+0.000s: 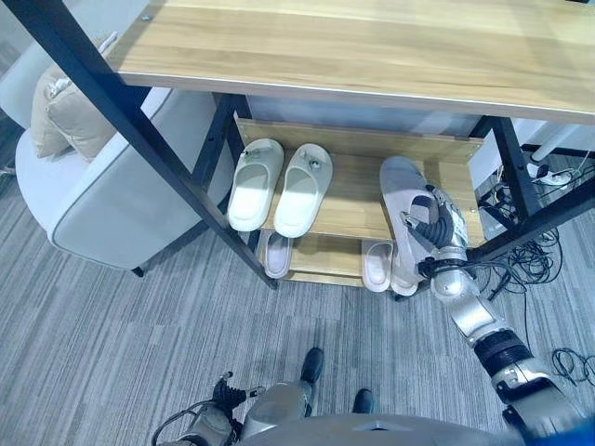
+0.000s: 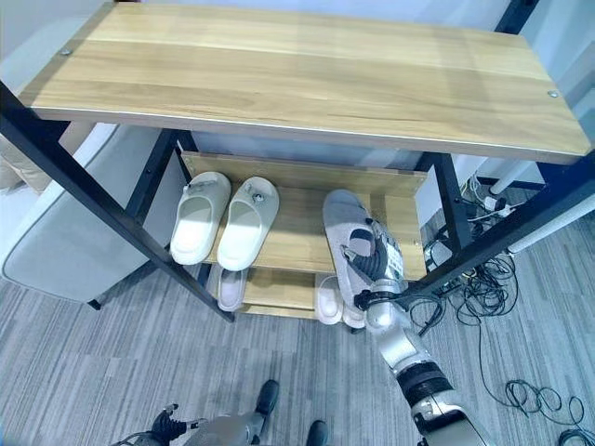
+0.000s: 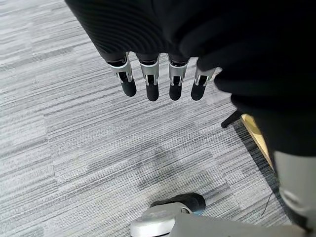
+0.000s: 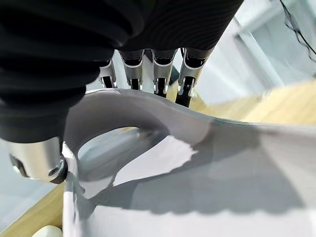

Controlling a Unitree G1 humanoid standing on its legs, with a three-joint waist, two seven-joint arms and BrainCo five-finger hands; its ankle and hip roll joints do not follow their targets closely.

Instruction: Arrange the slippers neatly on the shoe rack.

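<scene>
The left hand (image 3: 158, 74) hangs low over the grey carpet (image 1: 112, 334), its fingers straight, side by side and holding nothing; its thumb sticks out to the side.

The right hand (image 1: 437, 228) is at the right end of the shoe rack's upper shelf (image 1: 358, 195), clamped on a grey slipper (image 1: 402, 190). In the right wrist view the fingers (image 4: 185, 86) reach over the slipper's strap while the thumb (image 4: 34, 158) presses from the other side, so the strap is pinched between them. The fingertips are hidden behind the strap, and the slipper's toe and heel are cut off in that view. From the head views the grey slipper lies lengthwise toward the shelf's right edge, its toe toward the back rail; whether its sole rests fully on the board cannot be told, since the hand covers its near half.

A pair of pale green slippers (image 1: 279, 184) sits side by side on the left half of the same shelf, toes toward the back.

On the lower shelf (image 1: 321, 255), partly hidden under the upper board, one pale slipper (image 1: 277, 253) lies near the left edge and a white pair (image 1: 379, 265) near the right. The wooden tabletop (image 1: 372, 46) overhangs the rack. A light grey armchair (image 1: 121, 195) stands left of the rack, with a beige cushion (image 1: 70, 116).
</scene>
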